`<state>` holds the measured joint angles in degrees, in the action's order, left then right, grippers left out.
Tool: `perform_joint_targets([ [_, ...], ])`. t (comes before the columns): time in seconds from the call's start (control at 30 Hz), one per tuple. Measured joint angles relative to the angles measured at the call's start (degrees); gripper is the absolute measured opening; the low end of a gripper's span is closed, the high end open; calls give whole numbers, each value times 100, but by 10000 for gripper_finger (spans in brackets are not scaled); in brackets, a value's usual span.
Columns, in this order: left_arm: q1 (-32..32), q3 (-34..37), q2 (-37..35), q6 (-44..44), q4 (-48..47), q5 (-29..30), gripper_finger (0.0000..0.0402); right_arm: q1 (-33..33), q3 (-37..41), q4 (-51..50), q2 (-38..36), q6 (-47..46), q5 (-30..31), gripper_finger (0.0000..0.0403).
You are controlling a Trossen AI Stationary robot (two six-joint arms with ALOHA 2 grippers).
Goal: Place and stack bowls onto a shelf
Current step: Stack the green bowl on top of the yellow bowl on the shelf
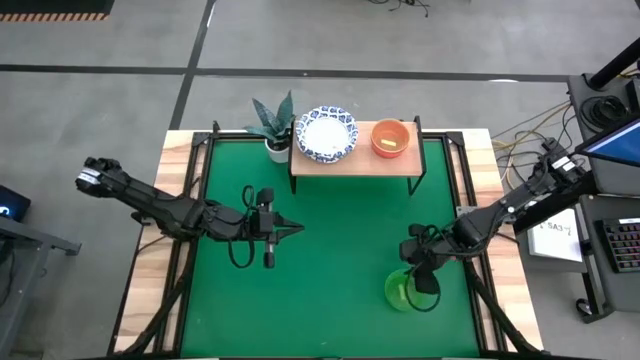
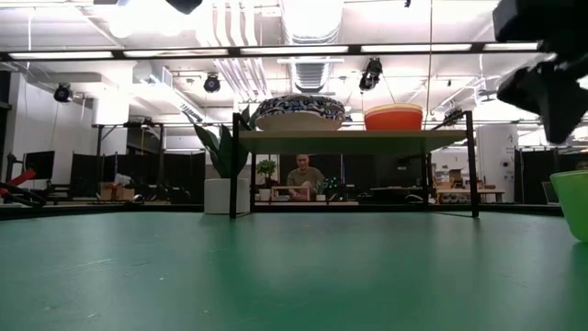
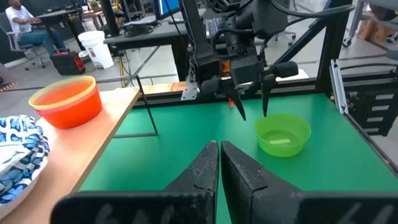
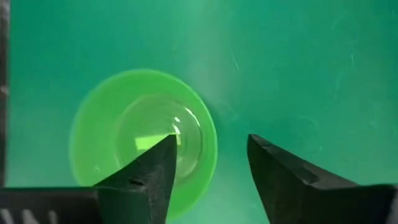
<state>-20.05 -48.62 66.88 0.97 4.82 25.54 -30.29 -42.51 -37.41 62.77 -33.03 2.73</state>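
A: Where's the green bowl (image 1: 402,290) relative to the right hand (image 4: 208,168)?

B: Right beneath it, upright on the mat well in front of the shelf (image 1: 355,160). The hand's open, one finger over the inside, the other outside the rim.

A: And the left hand (image 1: 282,229)?

B: Closed, empty, much farther from the bowl. The right arm is clearly nearer; judging by that, it lowers and pinches.
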Motion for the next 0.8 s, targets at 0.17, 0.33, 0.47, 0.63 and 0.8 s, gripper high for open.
perform_joint_targets([
  [0.17, 0, 2, 124, 0, -29, -2, 0, -8, 199, 200, 399, 40, 8, 194],
  [0.33, 0, 2, 150, 25, -31, -2, 0, -8, 346, 584, 899, 47, 17, 160],
  [0.47, 0, 2, 150, 97, -31, -2, 0, -6, 348, 676, 1161, 0, -64, 73],
  [0.63, 0, 2, 150, 140, -22, -2, 0, 45, 220, 686, 1071, -75, -199, 11],
  [0.8, 0, -121, 150, 287, 49, -2, 0, 906, -722, 308, 438, 283, -377, 8],
])
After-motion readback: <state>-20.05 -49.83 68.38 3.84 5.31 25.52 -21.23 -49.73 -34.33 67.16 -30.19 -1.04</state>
